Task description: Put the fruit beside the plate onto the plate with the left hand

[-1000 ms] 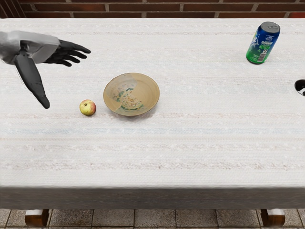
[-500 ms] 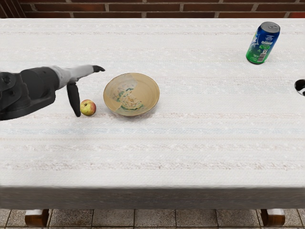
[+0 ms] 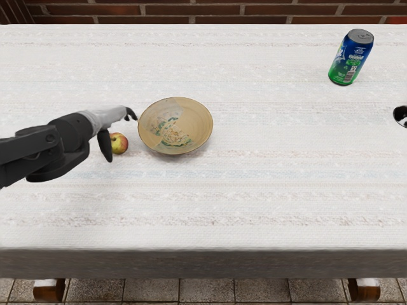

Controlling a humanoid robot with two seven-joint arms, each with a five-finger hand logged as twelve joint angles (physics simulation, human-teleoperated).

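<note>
A small red-yellow apple (image 3: 120, 144) lies on the table just left of the tan plate (image 3: 191, 114), which has a green and white pattern. My left hand (image 3: 119, 135) comes in low from the left edge and hangs right at the apple. Its dark thumb (image 3: 105, 147) hangs down against the apple's left side. Its fingertips (image 3: 131, 115) reach over the apple's far side toward the plate's rim. The fingers are spread around the fruit and not closed on it. The apple rests on the table.
A blue and green drink can (image 3: 350, 57) stands tilted at the far right of the table. A dark rounded object (image 3: 400, 116) is cut off by the right edge. A brick wall runs behind the table's far edge.
My left arm has come down and to the right, from the far left to the apple. The thumb now sits beside the fruit. The apple and plate have not moved.
</note>
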